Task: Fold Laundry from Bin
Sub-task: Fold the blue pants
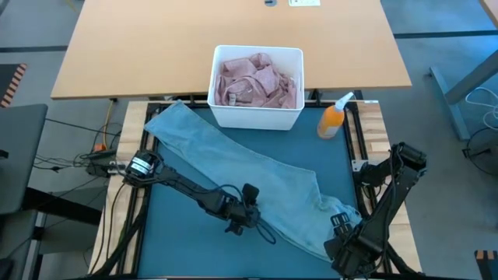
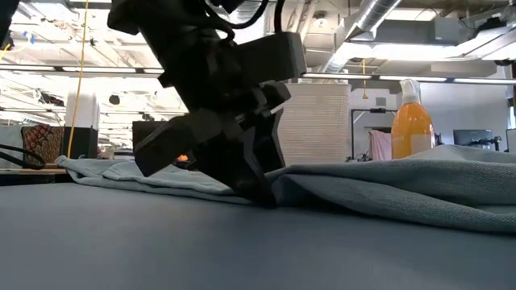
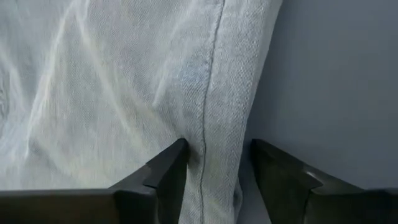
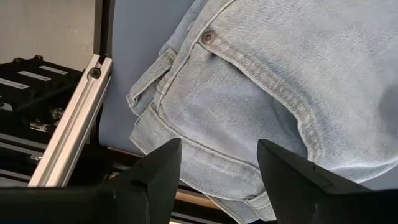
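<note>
One pair of jeans [image 1: 249, 183] is lying diagonally across the mat [image 1: 183, 237]. One bin [image 1: 257, 117] at 12 o'clock is holding pink garments [image 1: 257, 80]. Left end effector [image 1: 243, 220] is straddling the jeans' edge, fingers apart; right end effector [image 1: 340, 229] is hovering spread above the waistband.

This is a robotics lab or workshop in an open industrial hall. The low view shows exposed ceiling ducts [image 2: 379, 12], long strip lights [image 2: 403, 78] and workstations far behind. From above, a grey concrete floor [image 1: 451, 23] surrounds a plain wooden table [image 1: 140, 47], and loose cables [image 1: 54, 163] trail off the left side of the aluminium-framed rig [image 1: 362, 140] holding the teal mat [image 1: 179, 241].
</note>
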{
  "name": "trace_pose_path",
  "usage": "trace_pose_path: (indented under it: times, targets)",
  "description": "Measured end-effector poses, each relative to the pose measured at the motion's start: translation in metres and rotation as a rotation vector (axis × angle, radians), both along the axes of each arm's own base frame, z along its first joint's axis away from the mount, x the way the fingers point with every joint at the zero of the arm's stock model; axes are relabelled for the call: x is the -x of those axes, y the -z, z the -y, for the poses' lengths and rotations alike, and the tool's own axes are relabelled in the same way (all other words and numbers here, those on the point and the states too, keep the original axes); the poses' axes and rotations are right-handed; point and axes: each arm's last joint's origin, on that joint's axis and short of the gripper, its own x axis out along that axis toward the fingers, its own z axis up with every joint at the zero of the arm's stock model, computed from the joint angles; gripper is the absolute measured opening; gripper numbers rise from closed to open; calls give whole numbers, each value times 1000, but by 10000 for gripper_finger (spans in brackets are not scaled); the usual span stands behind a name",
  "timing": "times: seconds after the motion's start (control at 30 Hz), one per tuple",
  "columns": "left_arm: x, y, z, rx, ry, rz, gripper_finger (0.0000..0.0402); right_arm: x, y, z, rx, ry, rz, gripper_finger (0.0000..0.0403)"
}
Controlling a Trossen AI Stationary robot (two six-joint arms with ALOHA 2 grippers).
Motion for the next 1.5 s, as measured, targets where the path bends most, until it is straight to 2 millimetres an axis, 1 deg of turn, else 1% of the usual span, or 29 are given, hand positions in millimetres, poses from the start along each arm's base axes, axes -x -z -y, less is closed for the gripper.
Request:
trace_pose_path:
  times: [0.07, 0.17, 0.2, 0.23, 0.4, 0.5, 0.6, 0.7, 0.87, 0.97, 1.07, 1.2, 1.27, 1.4, 1.5]
  targets:
    - [4, 1, -1, -12, -5, -44, 114, 0, 0, 0, -1, -1, 1, 239]
    - [9, 2, -4, -18, -18, -118, 33, 2, 0, -1, -2, -30, 4, 239]
    - [11, 1, -4, -26, -25, -146, 17, 2, 0, -2, -4, -51, 7, 239]
    - [14, 1, -5, -34, -26, -179, 12, 4, 0, -3, -8, -80, 9, 239]
    - [24, 2, -6, -73, -34, -282, 3, 12, 1, -10, -26, -257, 23, 239]
    - [28, 3, -7, -81, -47, -318, 2, 18, 9, -17, -26, -357, 25, 239]
    - [29, 3, -7, -84, -51, -329, 2, 19, 23, -23, -4, -434, 8, 239]
    - [29, 3, -7, -82, -52, -330, 1, 20, 40, -29, 68, -493, 2, 240]
    - [30, 4, -7, -79, -50, -333, 1, 14, 67, -38, 195, -513, 51, 240]
    - [29, 4, -8, -77, -48, -334, 0, 10, 83, -44, 208, -515, 50, 240]
    - [30, 4, -8, -78, -47, -336, 0, 13, 96, -51, 204, -529, 34, 240]
    - [30, 5, -8, -79, -43, -338, 0, 20, 96, -53, 216, -545, 30, 240]
    - [30, 5, -8, -78, -40, -340, 0, 21, 88, -50, 221, -505, 44, 240]
    - [30, 5, -8, -75, -43, -340, 0, 23, 65, -45, 162, -405, 79, 240]
    - [30, 5, -8, -72, -46, -339, 0, 29, 61, -46, 142, -387, 75, 240]
